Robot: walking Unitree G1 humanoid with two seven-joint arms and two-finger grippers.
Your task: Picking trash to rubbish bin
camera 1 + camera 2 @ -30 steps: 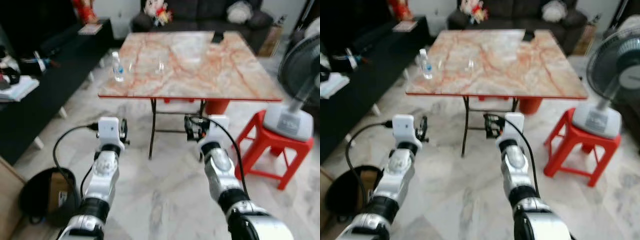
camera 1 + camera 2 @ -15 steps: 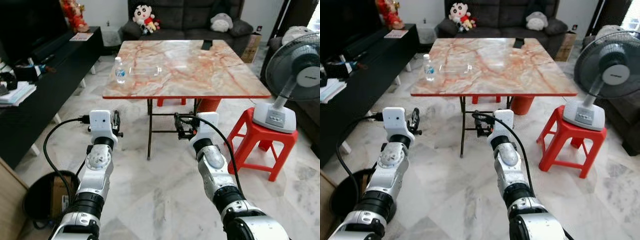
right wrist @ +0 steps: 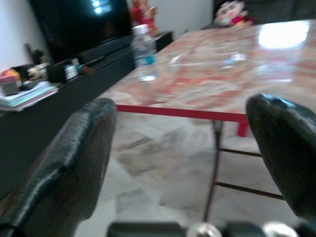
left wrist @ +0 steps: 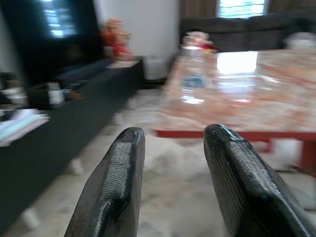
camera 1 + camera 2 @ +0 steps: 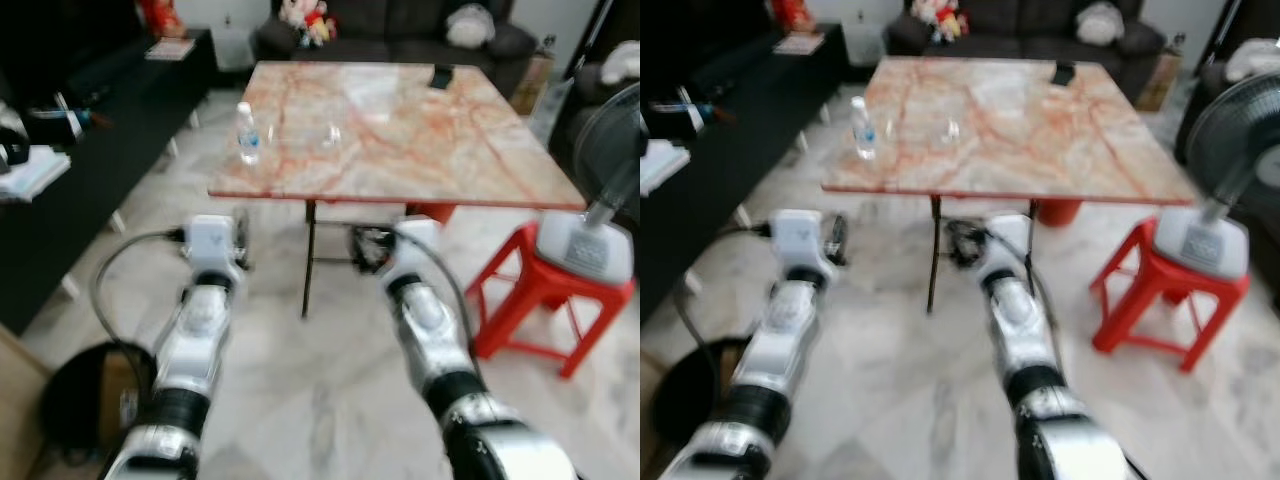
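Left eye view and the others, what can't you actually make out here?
- Clear plastic water bottle on the marble-pattern table: label too small and blurred in the eye views.
- Small clear object by the bottle: blur hides what it is.
- Standing fan: cut off by the right edge.
- Black round bin: contents hidden by the left arm and blur.

A: Can any writing be read here?
B: None. The water bottle (image 5: 246, 131) on the marble table (image 5: 420, 150) carries a blue label, but its print is too blurred to read.
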